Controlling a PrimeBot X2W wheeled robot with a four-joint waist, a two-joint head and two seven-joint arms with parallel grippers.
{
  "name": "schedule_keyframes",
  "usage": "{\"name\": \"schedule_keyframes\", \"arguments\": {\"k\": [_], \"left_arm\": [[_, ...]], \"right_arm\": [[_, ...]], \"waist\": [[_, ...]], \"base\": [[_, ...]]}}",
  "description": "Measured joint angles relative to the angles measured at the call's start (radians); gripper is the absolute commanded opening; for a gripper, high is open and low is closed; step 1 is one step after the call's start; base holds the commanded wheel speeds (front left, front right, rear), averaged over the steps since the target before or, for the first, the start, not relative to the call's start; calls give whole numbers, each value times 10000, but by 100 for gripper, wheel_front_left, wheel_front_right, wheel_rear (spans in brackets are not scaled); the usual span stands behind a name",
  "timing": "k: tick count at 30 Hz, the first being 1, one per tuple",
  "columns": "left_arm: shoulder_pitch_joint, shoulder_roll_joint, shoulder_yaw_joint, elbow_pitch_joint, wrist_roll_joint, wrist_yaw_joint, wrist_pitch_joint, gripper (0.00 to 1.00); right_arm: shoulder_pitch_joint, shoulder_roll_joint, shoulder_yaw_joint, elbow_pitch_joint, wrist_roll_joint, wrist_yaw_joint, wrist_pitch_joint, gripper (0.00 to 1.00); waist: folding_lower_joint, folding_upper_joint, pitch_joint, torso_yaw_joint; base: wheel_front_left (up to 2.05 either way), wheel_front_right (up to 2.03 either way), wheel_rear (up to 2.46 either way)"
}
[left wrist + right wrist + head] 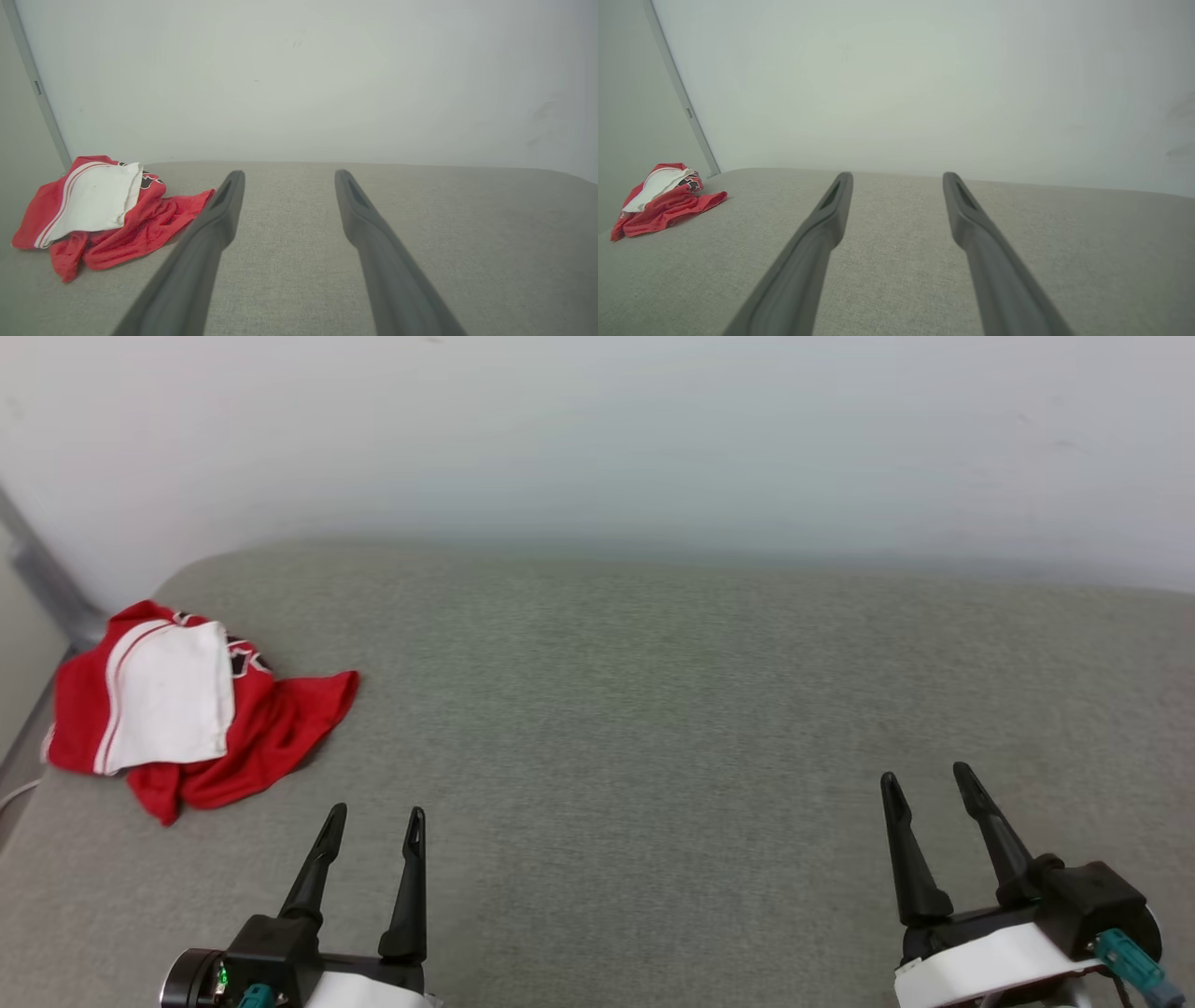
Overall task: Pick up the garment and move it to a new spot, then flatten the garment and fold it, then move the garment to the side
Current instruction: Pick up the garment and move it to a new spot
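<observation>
The garment (pixel 187 709) is a red shirt with a white sleeve on top, crumpled in a heap at the far left of the grey cushioned surface (pixel 653 709). The heap also appears at the left in the left wrist view (pixel 103 210) and small at the far left in the right wrist view (pixel 663 200). My left gripper (pixel 375 817) hovers open near the front edge, just right of and nearer than the heap, not touching it. At the front right my right gripper (pixel 926 777) stands open, with nothing between its fingers.
A pale wall (pixel 597 429) rises behind the surface. A grey vertical strip (pixel 47 579) runs down the wall at the far left, close behind the shirt. The surface's left edge (pixel 19 803) drops off beside the heap.
</observation>
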Motion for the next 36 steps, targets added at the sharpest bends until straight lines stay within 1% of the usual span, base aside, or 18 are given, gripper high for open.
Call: {"name": "schedule_keyframes", "arguments": {"k": [14, 22, 29, 32, 36], "left_arm": [[232, -2, 362, 96, 123, -127, 0, 100], [360, 0, 414, 98, 240, -217, 0, 100], [409, 0, 456, 92, 291, -297, 0, 100], [471, -4, 497, 282, -199, -307, 0, 100], [479, -6, 675, 301, -464, -318, 0, 100]], "right_arm": [[145, -2, 562, 142, 153, -2, 0, 100], [192, 0, 738, 219, 305, 0, 0, 100], [195, 0, 809, 232, 324, -2, 0, 100], [198, 0, 863, 259, 295, -2, 0, 100], [197, 0, 878, 232, 184, 0, 0, 100]], "waist": [[0, 0, -184, 1820], [0, 0, -301, 2639], [0, 0, -296, 3033], [0, 0, -269, 3068], [0, 0, -74, 3027]], "base": [[0, 0, 0], [0, 0, 0], [0, 0, 0], [0, 0, 0], [0, 0, 0]]}}
